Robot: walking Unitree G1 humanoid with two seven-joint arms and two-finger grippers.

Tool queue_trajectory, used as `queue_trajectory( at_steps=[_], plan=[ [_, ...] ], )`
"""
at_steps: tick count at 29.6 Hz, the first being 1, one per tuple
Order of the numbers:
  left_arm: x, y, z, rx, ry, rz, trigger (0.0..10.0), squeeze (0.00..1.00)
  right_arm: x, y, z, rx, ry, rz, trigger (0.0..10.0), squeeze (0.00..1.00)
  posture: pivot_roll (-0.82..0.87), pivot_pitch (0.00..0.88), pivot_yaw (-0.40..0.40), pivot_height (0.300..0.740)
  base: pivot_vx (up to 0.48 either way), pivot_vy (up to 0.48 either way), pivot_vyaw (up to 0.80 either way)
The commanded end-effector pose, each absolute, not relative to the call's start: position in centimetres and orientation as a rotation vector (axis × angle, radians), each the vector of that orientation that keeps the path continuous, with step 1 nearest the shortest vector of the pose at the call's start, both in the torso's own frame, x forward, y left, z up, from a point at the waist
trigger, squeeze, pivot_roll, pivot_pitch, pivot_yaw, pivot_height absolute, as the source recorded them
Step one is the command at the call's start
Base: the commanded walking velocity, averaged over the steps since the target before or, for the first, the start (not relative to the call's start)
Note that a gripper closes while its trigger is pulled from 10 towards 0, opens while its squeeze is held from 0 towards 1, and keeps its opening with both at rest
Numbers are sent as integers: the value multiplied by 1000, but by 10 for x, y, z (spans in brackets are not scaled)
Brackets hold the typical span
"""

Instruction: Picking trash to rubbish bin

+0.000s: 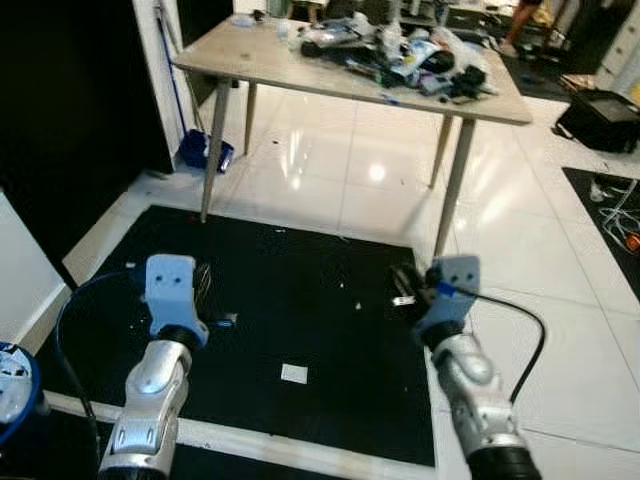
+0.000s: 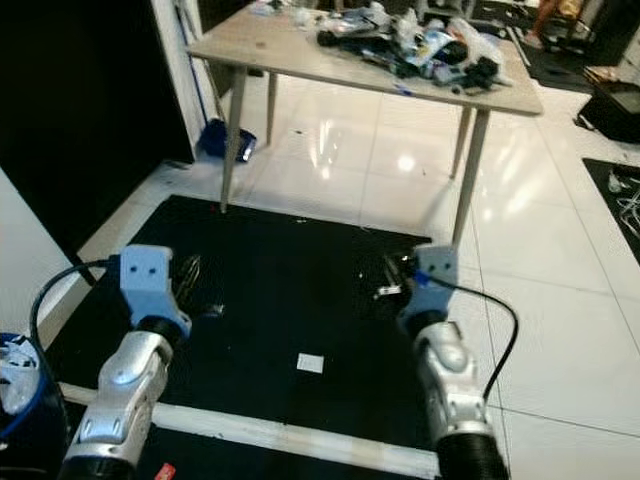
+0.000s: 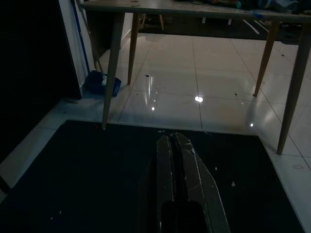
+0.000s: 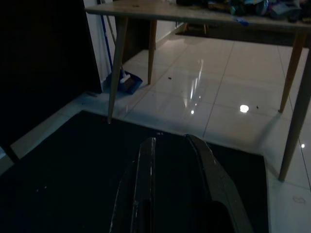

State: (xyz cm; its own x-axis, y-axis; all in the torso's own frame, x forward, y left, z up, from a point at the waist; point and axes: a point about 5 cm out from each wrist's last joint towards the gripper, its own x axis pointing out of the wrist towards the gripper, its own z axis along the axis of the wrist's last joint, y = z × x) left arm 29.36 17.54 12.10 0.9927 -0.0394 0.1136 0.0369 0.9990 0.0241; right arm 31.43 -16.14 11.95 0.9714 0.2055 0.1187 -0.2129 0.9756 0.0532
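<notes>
Paper scrap (image 1: 294,374) between both grippers

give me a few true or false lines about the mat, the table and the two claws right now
1. A small white scrap of paper lies on the black mat. True.
2. The left claw has its fingers pressed together. True.
3. The right claw is holding the scrap. False: its fingers are apart with nothing between them.
4. The table top is bare. False: a heap of clutter covers its far right part.
5. A blue dustpan sits beside a table leg. True.
</notes>
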Motion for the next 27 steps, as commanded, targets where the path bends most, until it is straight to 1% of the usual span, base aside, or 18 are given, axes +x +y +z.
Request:
queue_trajectory(
  at_steps=[1, 27],
  plan=[
    [292, 178, 115, 29, -90, -31, 10000, 0, 312, -157, 114, 78, -95, 220, 10000, 0, 2, 93, -40, 740, 277, 0, 0],
    [294, 178, 117, 28, -94, -30, 10000, 0, 312, -155, 115, 87, -103, 227, 10000, 0, 4, 104, -42, 740, 276, 0, 0]
  ],
)
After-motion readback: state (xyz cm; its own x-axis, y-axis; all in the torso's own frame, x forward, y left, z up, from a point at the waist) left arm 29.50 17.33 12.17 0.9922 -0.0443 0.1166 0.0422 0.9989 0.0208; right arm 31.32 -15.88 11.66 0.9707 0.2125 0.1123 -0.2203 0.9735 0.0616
